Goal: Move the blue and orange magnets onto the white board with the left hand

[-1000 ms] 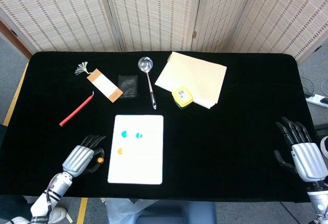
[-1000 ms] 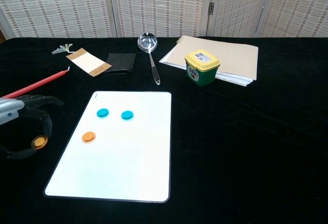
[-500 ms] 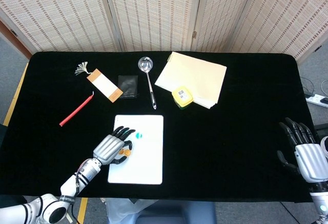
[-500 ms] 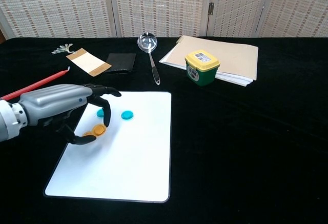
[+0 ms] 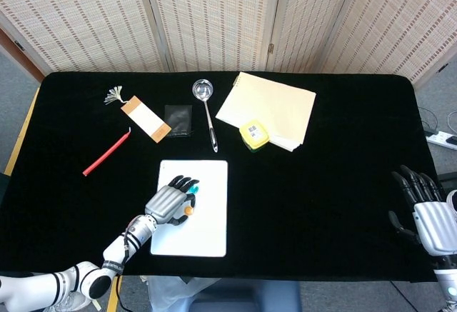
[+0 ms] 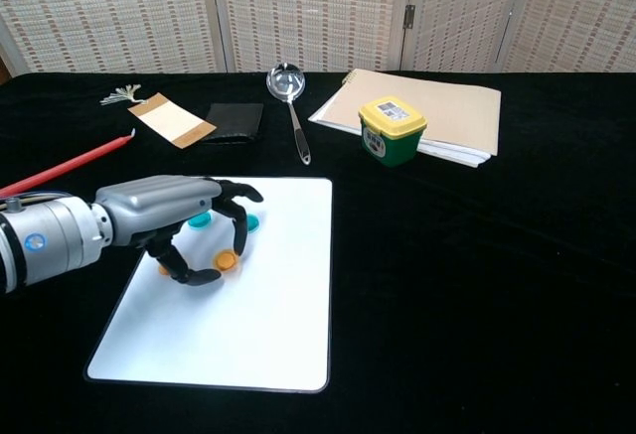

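An orange magnet (image 6: 227, 259) is pinched at the fingertips of the left hand (image 6: 175, 217), held between a curled finger and the thumb just above the white board (image 6: 268, 325), while the other fingers are arched over the board's upper left area. In the head view the same magnet (image 5: 188, 210) is seen at the tip of the left hand (image 5: 170, 201), over the left-centre of the white board (image 5: 203, 233). Whether the magnet is already touching the board surface cannot be told from either view, though it is judged to be very close to it. Two blue magnets (image 6: 200, 220) are partly hidden beneath the fingers on the board's upper left, and a second orange magnet (image 6: 164, 268) is glimpsed behind the thumb near the board's left edge. The relation that matters for the coming move is vertical: the board lies directly below the held magnet, so only a short lowering and an opening of the pinch is judged to be needed, with care that the piece is not dropped onto the magnets beside it. The right hand (image 5: 428, 215) is held well away from the board, over the table's right end, with its fingers spread and nothing in it.
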Robot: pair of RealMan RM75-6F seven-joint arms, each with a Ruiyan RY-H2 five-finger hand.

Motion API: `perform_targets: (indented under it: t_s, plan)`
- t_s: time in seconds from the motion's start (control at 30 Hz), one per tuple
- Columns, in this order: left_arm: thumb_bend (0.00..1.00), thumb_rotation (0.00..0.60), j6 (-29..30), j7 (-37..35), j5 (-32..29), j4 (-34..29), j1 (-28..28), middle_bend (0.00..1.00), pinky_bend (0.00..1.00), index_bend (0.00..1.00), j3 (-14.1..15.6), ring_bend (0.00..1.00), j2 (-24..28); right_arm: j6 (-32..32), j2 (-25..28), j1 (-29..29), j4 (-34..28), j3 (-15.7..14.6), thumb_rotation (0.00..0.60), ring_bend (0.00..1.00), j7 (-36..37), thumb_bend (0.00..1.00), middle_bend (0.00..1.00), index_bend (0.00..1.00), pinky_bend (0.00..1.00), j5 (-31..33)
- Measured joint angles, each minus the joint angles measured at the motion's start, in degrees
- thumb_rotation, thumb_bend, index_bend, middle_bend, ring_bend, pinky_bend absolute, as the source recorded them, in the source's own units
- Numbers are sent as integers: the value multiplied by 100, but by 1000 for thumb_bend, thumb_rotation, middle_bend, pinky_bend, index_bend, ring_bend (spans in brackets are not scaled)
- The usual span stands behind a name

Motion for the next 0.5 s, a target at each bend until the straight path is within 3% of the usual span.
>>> perform_targets:
  t_s: [0.17, 0.4, 0.5]
  plan:
    - [408, 600, 30, 91, -100, -20, -40, 109, 0, 441, 45, 0, -25, 5, 9, -6, -8, 1, 600, 0, -4, 462, 0, 0, 0, -5]
    - [360, 600, 256, 49, -43, -188, -19, 68, 0, 178, 88, 0, 10, 19, 21, -9, -31, 14, 600, 0, -14, 462, 0, 0, 0, -9]
    - [355, 600, 483, -73, 73, -274, 32, 61, 0, 151, 69, 0, 63, 7, 27, 6, -44, 21, 600, 0, -20, 461, 0, 0, 0, -20]
